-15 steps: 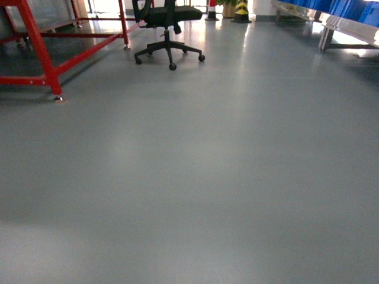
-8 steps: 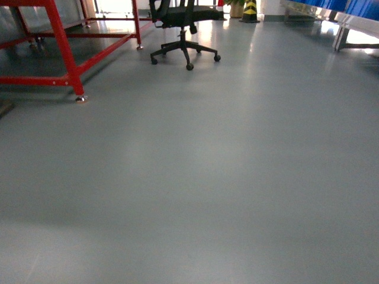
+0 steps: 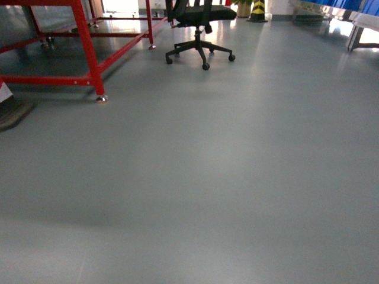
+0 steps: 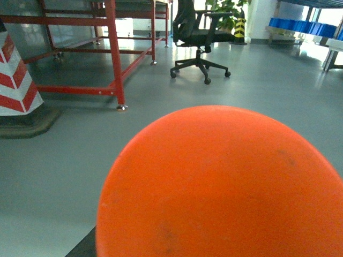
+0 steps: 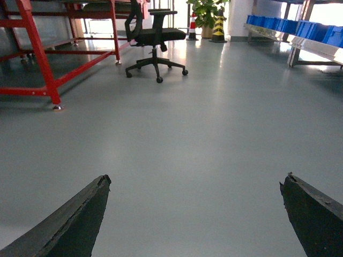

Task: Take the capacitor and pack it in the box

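Floor (image 3: 225,177): grey, glossy, fills most of the head view.
Red frame (image 3: 89,53): upper left, cut off by the top and left edges; one foot rests on the floor.
Chair (image 3: 201,23): black, wheeled base visible; its back is cropped at the top edge.
Cone (image 4: 16,80): red and white stripes, dark base, cut by the left edge of the left wrist view.
Blue bins (image 5: 300,27): far right on a rack, partly cropped.
Orange dome (image 4: 225,187): blocks the lower part of the left wrist view; what it is, cannot tell.
Left gripper: closed on the orange dome.
Right gripper (image 5: 195,214): two dark fingers (image 5: 75,219) at the lower corners, jaws wide, nothing between.
Box: in no view.
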